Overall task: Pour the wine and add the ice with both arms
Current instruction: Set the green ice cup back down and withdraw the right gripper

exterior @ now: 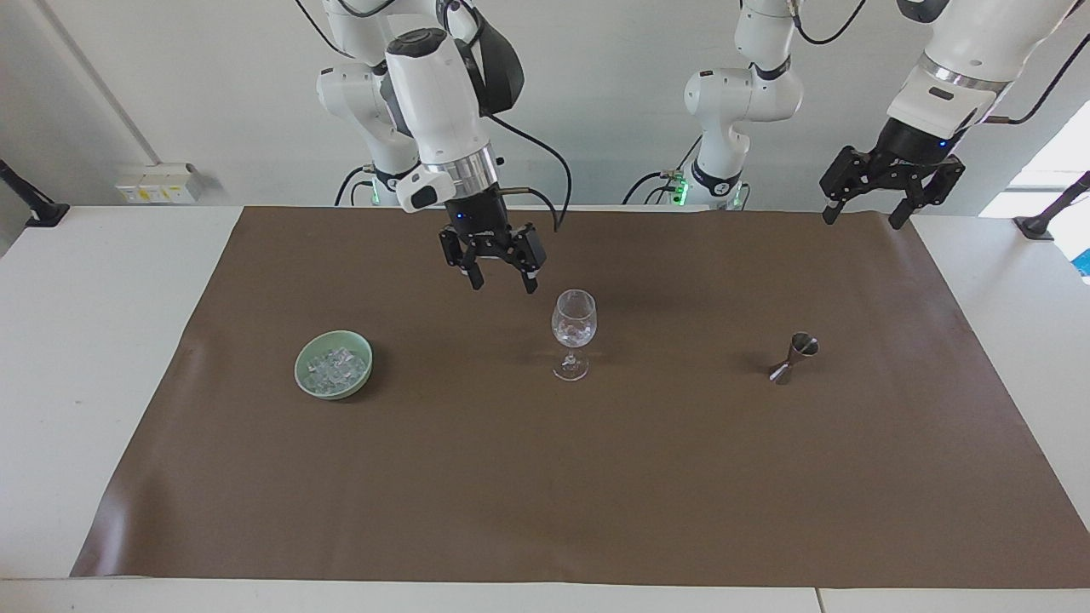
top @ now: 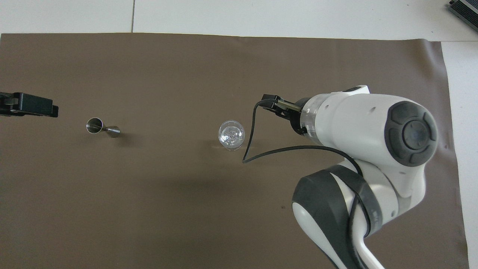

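Right gripper [exterior: 501, 281] hangs fingers wide, empty, over the mat between wine glass [exterior: 574, 334] and ice [exterior: 335, 368] in its bowl [exterior: 305, 362]; left gripper [exterior: 868, 209] waits spread. Risk: a low pass clips the top-heavy glass, tipping it

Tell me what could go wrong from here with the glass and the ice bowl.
1. The right hand, open and empty, hangs just beside the wine glass; a low swing could clip the rim and topple the tall stemmed glass.
2. Going to the green bowl for more ice, small slick cubes may slip and scatter on the brown mat.
3. The left hand, open, waits over the mat's edge, above the metal jigger.
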You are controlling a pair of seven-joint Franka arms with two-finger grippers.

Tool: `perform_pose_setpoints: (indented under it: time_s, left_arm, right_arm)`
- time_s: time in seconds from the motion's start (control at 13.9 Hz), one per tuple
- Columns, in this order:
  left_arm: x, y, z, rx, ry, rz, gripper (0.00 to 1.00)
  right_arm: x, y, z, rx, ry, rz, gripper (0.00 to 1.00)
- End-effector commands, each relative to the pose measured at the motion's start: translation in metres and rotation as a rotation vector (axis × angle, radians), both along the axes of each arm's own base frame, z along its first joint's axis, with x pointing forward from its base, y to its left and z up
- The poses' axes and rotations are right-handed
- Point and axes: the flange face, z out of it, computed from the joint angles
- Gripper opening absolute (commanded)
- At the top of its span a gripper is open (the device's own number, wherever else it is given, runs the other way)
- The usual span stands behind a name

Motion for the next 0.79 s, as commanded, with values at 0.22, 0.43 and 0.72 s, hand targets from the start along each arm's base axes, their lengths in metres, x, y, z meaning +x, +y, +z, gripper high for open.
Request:
perform_pose_setpoints:
  time_s: [0.22,0.43,0.72]
  left_arm:
    - [-0.017,0.01,-0.01,0.023,0.066,-0.078,1.0]
    - [-0.022,0.009,-0.016,0.024,0.087,-0.081,1.0]
    - [-0.027,0.006,-0.017,0.034,0.097,-0.106,1.0]
  right_arm:
    - [0.002,-0.085,0.021,-0.118,0.056,0.096,1.0]
    - [0.009,-0.11,0.04,-0.192,0.084,0.12,1.0]
    - [0.003,-0.159,0.056,-0.225,0.152,0.151,1.0]
